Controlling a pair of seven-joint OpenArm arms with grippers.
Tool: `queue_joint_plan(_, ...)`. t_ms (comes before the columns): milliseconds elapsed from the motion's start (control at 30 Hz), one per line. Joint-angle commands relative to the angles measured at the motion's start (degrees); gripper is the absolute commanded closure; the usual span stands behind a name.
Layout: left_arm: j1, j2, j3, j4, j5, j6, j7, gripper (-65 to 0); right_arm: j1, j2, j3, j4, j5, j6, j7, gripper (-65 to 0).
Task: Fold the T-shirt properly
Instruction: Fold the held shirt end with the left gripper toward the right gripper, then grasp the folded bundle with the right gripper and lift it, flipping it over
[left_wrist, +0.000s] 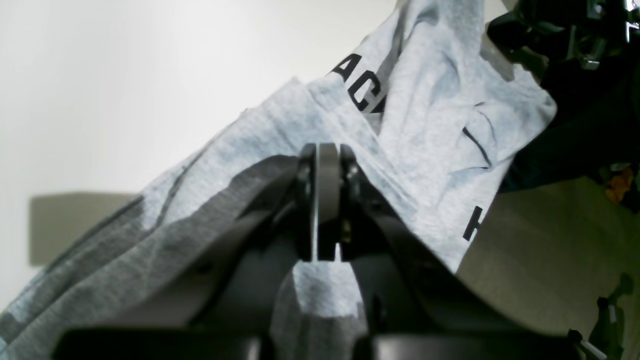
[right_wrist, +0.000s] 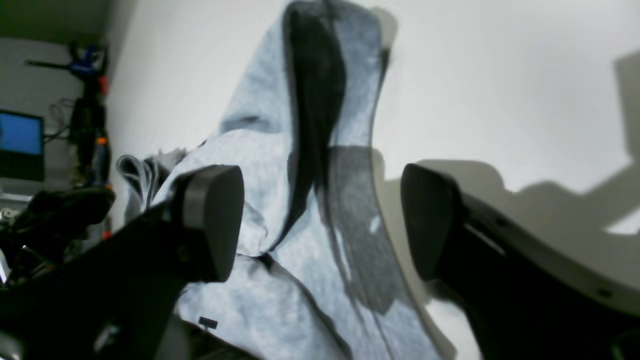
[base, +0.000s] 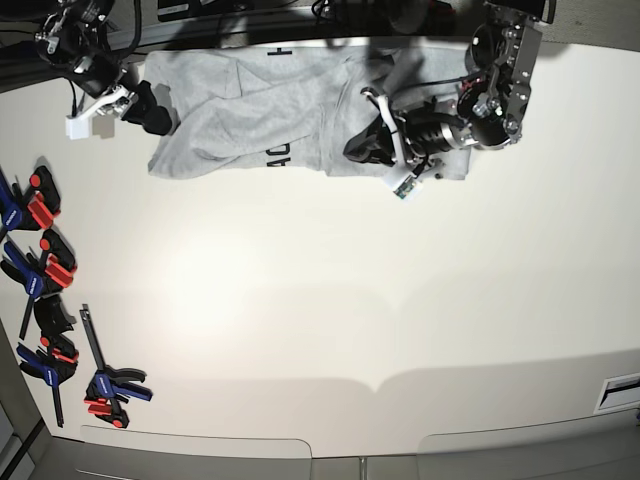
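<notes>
Clamps: blue and red spring clamps are lying along the table's left edge, well apart from the cloth.
Right gripper: it is hovering at the shirt's left end, jaws spread wide, gripping nothing; its fingers are standing either side of grey cloth without touching it.
T-shirt: it is lying rumpled along the table's far edge, between the two grippers, black lettering partly showing.
Left gripper: it is sitting over the shirt's right part, jaws pressed together; cloth is lying below them, but whether any is pinched, I cannot tell.
</notes>
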Motion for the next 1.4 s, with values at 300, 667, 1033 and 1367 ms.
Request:
queue_joint_plan(300, -0.59, -0.04, -0.04, 1.09, -1.01, -0.35, -1.36, 0.0, 0.11, 0.61, 0.13, 0.22, 0.04, -0.55, -3.69, -47.1)
queue_joint_plan(667, -0.59, -0.02, -0.07, 1.09, -1.03, -0.35, -1.33, 0.0, 0.11, 0.61, -10.25, 0.22, -0.33, -0.90, -3.56, -47.0)
queue_joint_plan(1033, -0.59, -0.37, -0.70, 1.53, -1.07, -0.35, 0.48, 0.0, 0.11, 1.38, -14.99, 0.35, -0.31, -2.03, -2.82, -38.7)
queue_joint_plan(1367, 6.32, -3.58, -19.63, 2.23, -6.36, 1.09, 4.96, 0.0, 7.15, 2.05, -7.85, 0.46, -0.33, -1.97, -4.33, 0.0)
